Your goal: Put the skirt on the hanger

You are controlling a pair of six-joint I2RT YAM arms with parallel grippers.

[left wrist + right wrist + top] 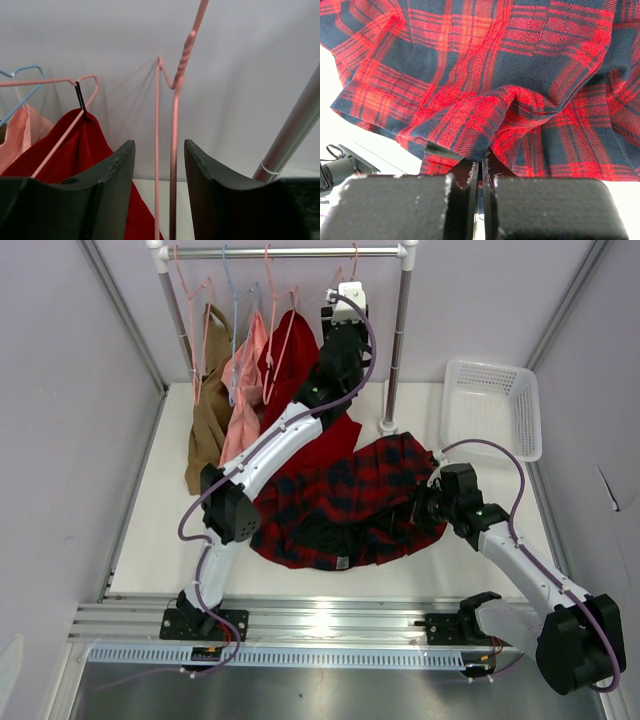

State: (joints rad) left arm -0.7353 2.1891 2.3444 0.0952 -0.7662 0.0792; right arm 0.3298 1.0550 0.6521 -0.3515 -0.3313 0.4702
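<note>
Across the centre of the desk (150, 550) lies the plaid skirt (350, 495): soft, limp, likely to sag, so grip it at an edge. At upper centre, the pink hanger (174, 150) stands between the spread left fingers (120, 170). The right fingers (395, 205) are pinched shut on a skirt fold.

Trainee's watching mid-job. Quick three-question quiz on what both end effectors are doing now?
1. True or false: the right end effector is shut on the skirt.
2. The open left end effector straddles: A) a blue hanger, B) the pink hanger, C) the rack post.
3. Short answer: is the skirt hung yet?
Key: 1 true; 2 B; 3 no.
</note>
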